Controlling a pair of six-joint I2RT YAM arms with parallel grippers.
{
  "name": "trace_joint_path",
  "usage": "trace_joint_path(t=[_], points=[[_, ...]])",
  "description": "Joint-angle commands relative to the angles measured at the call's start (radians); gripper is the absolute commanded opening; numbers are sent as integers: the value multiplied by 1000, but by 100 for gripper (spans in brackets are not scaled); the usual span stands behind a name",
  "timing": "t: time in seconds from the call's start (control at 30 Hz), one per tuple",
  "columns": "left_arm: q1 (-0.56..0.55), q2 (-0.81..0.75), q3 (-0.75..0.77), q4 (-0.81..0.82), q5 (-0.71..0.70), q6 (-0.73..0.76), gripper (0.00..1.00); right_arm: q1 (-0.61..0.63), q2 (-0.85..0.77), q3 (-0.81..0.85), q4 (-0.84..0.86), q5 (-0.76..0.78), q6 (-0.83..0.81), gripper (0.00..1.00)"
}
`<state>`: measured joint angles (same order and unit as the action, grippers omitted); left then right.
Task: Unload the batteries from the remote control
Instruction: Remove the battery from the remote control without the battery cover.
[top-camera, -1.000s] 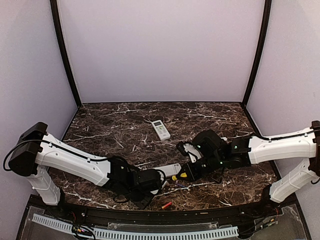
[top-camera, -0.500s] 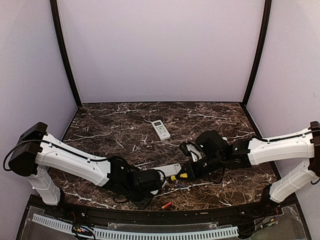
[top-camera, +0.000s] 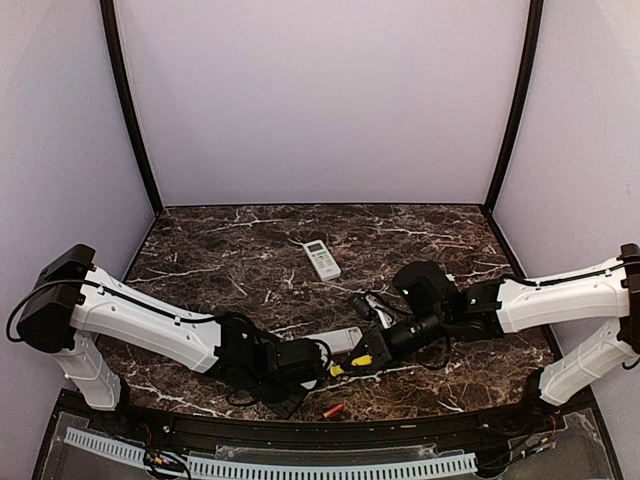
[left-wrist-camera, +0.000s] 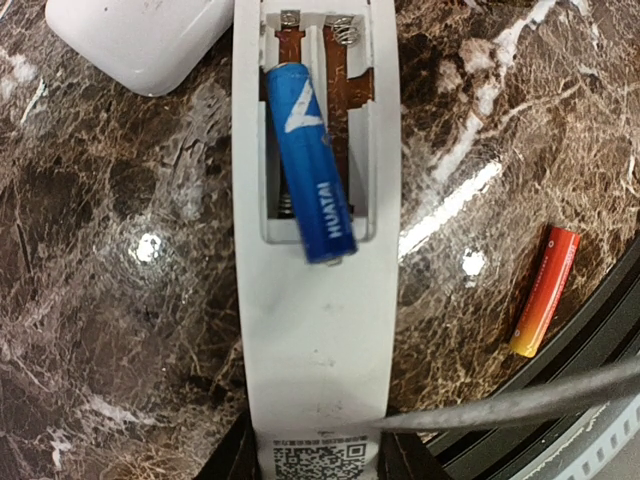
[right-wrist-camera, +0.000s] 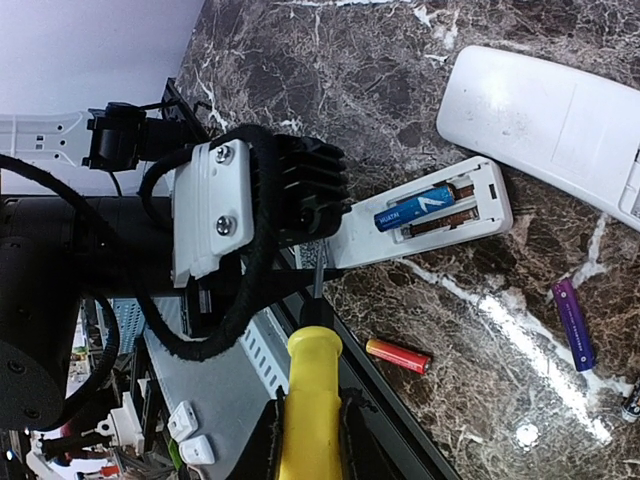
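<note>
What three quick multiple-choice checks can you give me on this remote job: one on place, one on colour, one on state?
1. Where is the red-orange battery? A. in the compartment; B. on the table beside the remote; C. on top of the remote.
2. What colour is the battery in the compartment? A. green; B. blue; C. black.
3. How does that battery sit? A. flat in its slot; B. under a cover; C. tilted, one end over the compartment's edge.
Answers: 1 B, it lies on the marble to one side of the remote. 2 B, it reads blue in both wrist views. 3 C, its lower end overlaps the rim.
</note>
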<state>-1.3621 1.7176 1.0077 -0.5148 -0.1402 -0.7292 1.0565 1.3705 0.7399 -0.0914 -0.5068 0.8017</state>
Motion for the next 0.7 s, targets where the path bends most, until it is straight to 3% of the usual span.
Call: trace_joint_path(t=[0.0,0.33,0.67], points=[[1,-6,-3,-56,-30,-6,29,-3,-35,-8,-16,-1,-1,0],[1,-3,-2,-50,-27,-4,29,-10,-86,44,-192,183,-34,0],[1,2,3,-53,-30,-1,29,-9,-31,67,-174,180,-42,0]])
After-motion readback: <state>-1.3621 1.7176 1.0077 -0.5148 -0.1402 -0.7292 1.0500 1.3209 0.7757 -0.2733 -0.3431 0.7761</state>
